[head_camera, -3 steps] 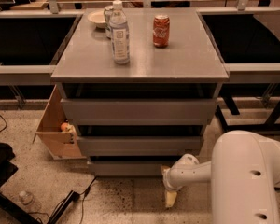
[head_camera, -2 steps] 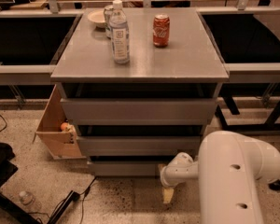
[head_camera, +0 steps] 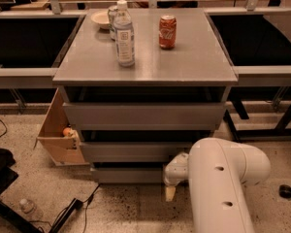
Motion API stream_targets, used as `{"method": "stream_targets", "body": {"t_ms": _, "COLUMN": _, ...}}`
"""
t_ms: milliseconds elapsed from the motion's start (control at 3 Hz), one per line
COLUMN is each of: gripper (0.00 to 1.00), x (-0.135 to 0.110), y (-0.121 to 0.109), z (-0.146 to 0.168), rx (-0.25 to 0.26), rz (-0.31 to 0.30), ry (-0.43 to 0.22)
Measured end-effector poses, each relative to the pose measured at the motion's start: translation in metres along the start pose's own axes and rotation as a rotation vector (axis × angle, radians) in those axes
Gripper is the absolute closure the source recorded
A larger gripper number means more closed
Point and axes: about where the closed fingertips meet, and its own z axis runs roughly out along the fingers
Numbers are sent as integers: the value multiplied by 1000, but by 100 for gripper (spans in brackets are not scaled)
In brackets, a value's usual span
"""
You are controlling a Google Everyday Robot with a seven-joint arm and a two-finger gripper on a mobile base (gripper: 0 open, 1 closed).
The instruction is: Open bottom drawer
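Grey bottom drawer (head_camera: 128, 174), end effector (head_camera: 170, 192) just before its right part

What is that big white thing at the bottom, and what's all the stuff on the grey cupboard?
The big white thing is a robot's arm. At its end is its tool, the part it grabs with. The tool is low down near the floor, right at the front of the bottom drawer, which the robot is meant to pull open. I can't tell if the tool grips anything. The one camera looks down at the grey cabinet from the front. On top stand a water bottle, a red soda can and, at the back, a bowl. A wooden box sits on the floor left of the cabinet.
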Motion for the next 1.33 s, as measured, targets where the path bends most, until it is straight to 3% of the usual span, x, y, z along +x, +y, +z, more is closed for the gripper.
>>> {"method": "stream_targets", "body": {"t_ms": 333, "gripper": 14, "x": -6, "y": -11, "z": 14, "rx": -6, "rz": 22, "ry": 6}}
{"method": "stream_targets", "body": {"t_ms": 667, "gripper": 45, "x": 10, "y": 2, "z": 24, "rx": -23, "rz": 77, "ry": 15}}
{"method": "stream_targets", "body": {"t_ms": 1333, "gripper": 92, "x": 8, "y": -2, "z": 10, "rx": -21, "rz": 78, "ry": 15}}
